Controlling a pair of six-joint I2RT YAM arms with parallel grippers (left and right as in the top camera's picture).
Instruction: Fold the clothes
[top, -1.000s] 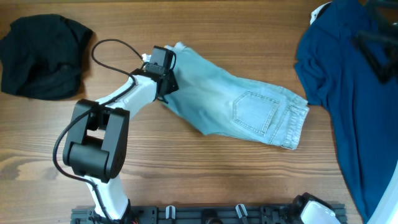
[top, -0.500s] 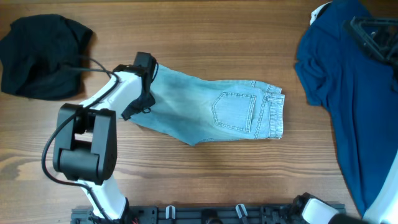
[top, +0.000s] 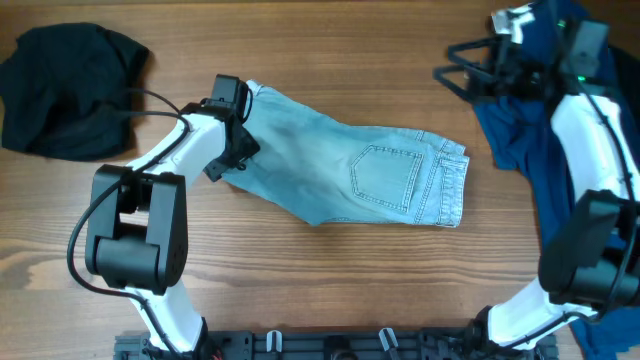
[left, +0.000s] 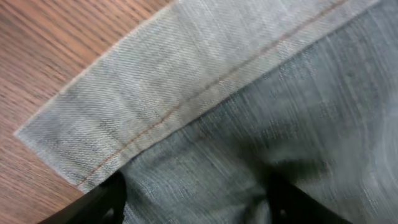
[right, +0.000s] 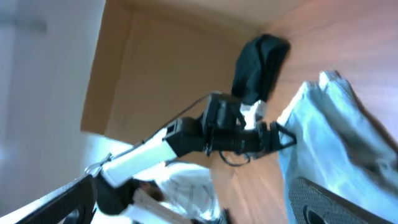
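The pale-blue denim shorts (top: 350, 175) lie flat across the middle of the table, back pocket up and waistband to the right. My left gripper (top: 233, 158) rests on their left leg end. Its jaws are open in the left wrist view, with the dark fingers (left: 106, 200) spread over slightly puckered denim (left: 249, 124) below the stitched hem. My right gripper (top: 450, 72) hovers open at the upper right, pointing left, above the edge of the dark-blue garment (top: 565, 210). The black garment (top: 70, 90) is heaped at the far left.
The right wrist view looks across the wooden table at the left arm (right: 186, 134), the black garment (right: 258, 59) and the shorts (right: 339, 140). The arm bases' rail (top: 330, 345) runs along the front edge.
My left gripper has gone from shut to open, letting go of the shorts' leg end after dragging it left. My right arm has swung in from the upper right, open.
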